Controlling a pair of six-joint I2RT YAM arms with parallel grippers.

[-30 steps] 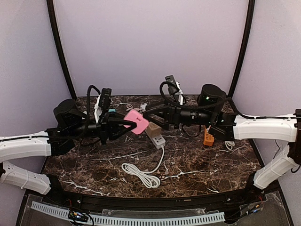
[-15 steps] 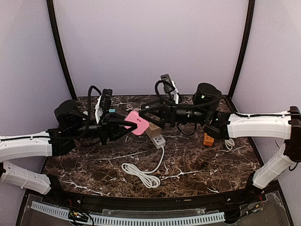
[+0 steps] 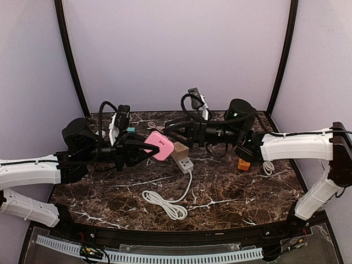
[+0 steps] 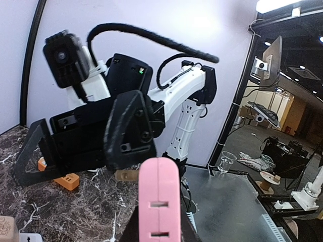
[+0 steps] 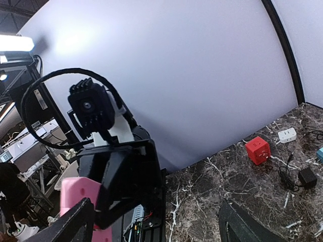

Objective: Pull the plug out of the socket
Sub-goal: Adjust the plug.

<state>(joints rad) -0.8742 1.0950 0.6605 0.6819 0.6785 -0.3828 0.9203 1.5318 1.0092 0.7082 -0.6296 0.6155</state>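
Nearest lies one coiled white cord (image 3: 165, 201), running to one white power strip (image 3: 187, 164) with one tan cube (image 3: 179, 150) on it. Just behind, the left gripper (image 3: 146, 147) is clamped on one pink socket block (image 3: 160, 145), held above the table, long axis pointing right. The right gripper (image 3: 168, 132), fingers apart, faces the block from the right, close by. Which piece is the plug cannot be told.

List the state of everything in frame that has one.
Left gripper: shut on the pink adapter.
Right gripper: open, holding nothing, close to the pink adapter.
Pink adapter: held off the table.
Tan plug: looks seated in the power strip.
Power strip: lying on the table.
Cord: coiled, loose.
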